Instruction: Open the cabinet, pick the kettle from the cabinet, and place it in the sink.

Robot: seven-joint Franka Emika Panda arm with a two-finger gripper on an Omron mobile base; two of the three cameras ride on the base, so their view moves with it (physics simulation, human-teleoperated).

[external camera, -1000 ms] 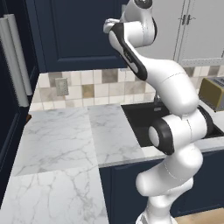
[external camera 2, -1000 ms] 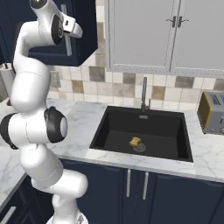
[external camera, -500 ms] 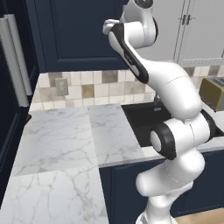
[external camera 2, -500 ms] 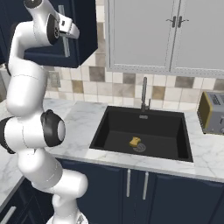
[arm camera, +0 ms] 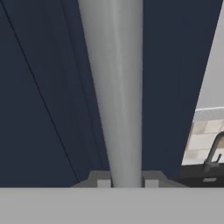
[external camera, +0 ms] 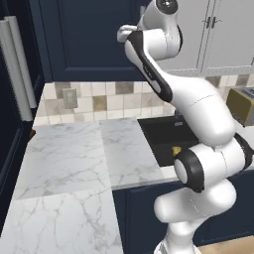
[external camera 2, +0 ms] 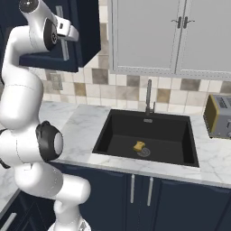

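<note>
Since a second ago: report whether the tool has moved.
Yes. In the right base view the tool, shut on the cabinet handle, has drifted slightly left, away from the light grey cabinet.

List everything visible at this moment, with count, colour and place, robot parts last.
cabinet: 1, navy, upper wall, door slightly open
cabinet handle: 1, silver bar, vertical, between the tool's tips
sink: 1, black, set in counter
faucet: 1, steel, behind sink
sponge: 1, yellow, on sink floor
toaster: 1, yellowish, counter right of sink
grey cabinets: 2 doors, light grey, above sink
counter: 1, white marble
wall outlet: 1, grey, on tiled backsplash
tool: 1, closed on cabinet handle
</note>
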